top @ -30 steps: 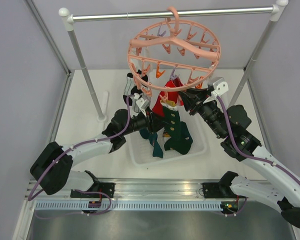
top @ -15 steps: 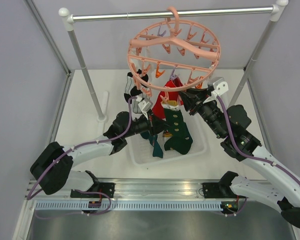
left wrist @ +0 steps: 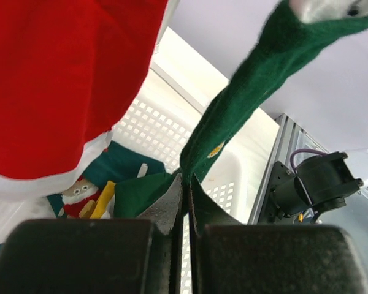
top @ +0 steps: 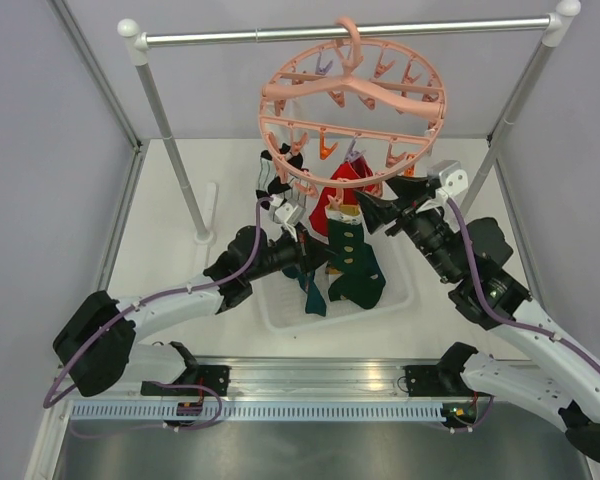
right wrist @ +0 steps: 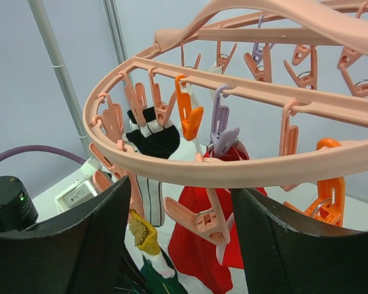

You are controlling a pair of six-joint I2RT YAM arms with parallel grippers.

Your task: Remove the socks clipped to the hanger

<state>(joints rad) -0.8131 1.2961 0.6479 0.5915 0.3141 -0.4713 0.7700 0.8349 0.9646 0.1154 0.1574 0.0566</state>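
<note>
Green fabric is pinched flat in my left gripper (left wrist: pixel 185 184), its fingers closed tight on the green sock (left wrist: pixel 251 79). The sock runs taut from that grip up toward the hanger (right wrist: pixel 245 171), so I judge it is not yet free of its clip. Beside it, below the hanger, hangs the red sock (left wrist: pixel 61 79), and a striped sock (right wrist: pixel 150 138) is clipped under the ring's left side. My right gripper (right wrist: pixel 181 196) is spread wide and holds nothing, its fingers just under the hanger's near rim. I am mid-pull on one sock. Next I should draw steadily down and away from the hanger until the clip lets go, then release the sock over the tray (left wrist: pixel 153 122) beneath the hanger. My right gripper could steady the ring.
</note>
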